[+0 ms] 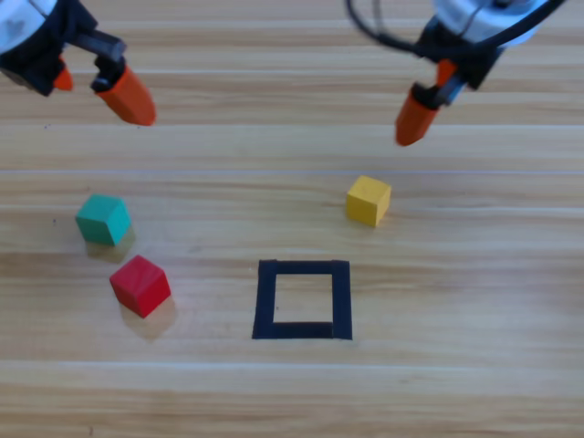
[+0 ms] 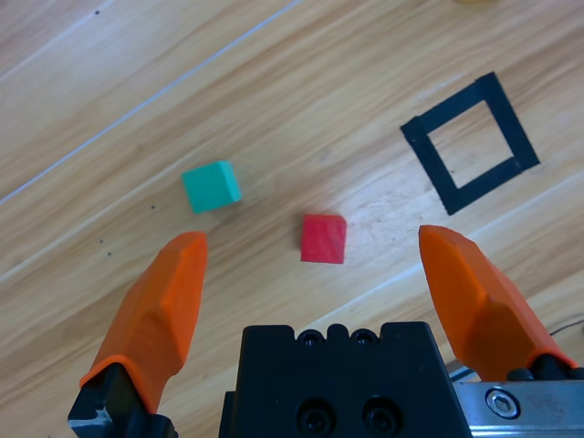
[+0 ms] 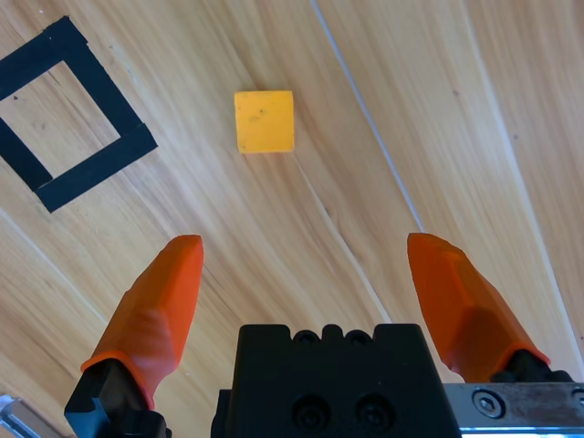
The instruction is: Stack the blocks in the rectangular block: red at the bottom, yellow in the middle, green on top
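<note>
I've got both arms up at the far edge of the wooden table (image 1: 292, 401), neither touching anything. My left gripper (image 1: 96, 87) hangs above the far left corner, jaws spread wide and empty; its wrist camera looks down between them at the green cube (image 2: 211, 186) and the red cube (image 2: 324, 238). My right gripper (image 1: 429, 105) hovers toward the far right, jaws also spread wide with nothing between them (the wrist view makes that plain), and the yellow cube (image 3: 265, 120) sits on the wood ahead of its fingertips.

On the table itself: the green cube (image 1: 102, 219) rests near the left edge, about midway down. The red cube (image 1: 140, 285) lies just beside it, a little nearer the front edge and slightly toward the centre; the two are close but apart. The yellow cube (image 1: 368, 200) stands alone right of centre, below my right gripper and well apart from the other two.

The black tape square (image 1: 302, 299) lies flat around the middle of the table, somewhat toward the front edge. The wood inside it is bare. Yellow is the nearest cube to it, off its far right corner; red sits to its left at roughly the same depth.
</note>
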Motion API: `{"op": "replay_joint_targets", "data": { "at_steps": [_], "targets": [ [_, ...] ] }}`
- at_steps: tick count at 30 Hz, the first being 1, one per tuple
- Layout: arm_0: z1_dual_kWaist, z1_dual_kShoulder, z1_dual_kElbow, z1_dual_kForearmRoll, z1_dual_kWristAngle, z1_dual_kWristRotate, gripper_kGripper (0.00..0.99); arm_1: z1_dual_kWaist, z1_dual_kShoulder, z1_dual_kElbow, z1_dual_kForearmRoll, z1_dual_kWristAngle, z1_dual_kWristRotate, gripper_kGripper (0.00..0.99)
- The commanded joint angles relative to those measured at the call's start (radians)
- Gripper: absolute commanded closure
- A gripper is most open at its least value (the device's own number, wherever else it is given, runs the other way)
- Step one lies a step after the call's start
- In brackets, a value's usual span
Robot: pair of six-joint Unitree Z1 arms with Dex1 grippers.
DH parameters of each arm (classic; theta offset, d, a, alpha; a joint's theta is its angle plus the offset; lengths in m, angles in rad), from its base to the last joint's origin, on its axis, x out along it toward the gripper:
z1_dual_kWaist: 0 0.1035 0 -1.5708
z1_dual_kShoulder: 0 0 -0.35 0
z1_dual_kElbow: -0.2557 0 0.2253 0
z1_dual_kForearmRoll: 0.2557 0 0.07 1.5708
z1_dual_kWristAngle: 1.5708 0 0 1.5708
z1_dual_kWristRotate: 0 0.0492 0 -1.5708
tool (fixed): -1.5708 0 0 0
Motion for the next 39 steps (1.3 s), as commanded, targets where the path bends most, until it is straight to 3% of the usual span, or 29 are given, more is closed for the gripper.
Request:
{"op": "replay_joint_targets", "data": {
  "at_steps": [1,13,19,25,32,35,39],
  "targets": [
    [0.062,0.034,0.038,0.018,-0.01,0.04,0.0,0.09,0.251,-0.206,0.135,-0.012,0.012,0.004],
    [0.061,0.066,0.14,0.047,0.019,0.114,0.0,0.095,0.432,-0.399,0.218,-0.046,0.027,0.013],
    [0.061,0.137,0.156,0.024,-0.072,0.152,0.0,0.094,0.457,-0.399,0.211,-0.072,0.026,0.022],
    [0.059,0.146,0.232,-0.057,-0.093,0.146,0.0,0.095,0.478,-0.399,0.205,-0.068,0.027,0.045],
    [0.041,0.176,0.289,-0.127,-0.102,0.137,0.0,0.094,0.504,-0.401,0.198,-0.064,0.024,0.174],
    [0.039,0.19,0.311,-0.157,-0.102,0.132,0.0,0.095,0.512,-0.401,0.192,-0.066,0.024,0.183],
    [0.024,0.2,0.304,-0.17,-0.099,0.109,0.0,0.095,0.52,-0.401,0.183,-0.064,0.021,0.376]
  ]
}}
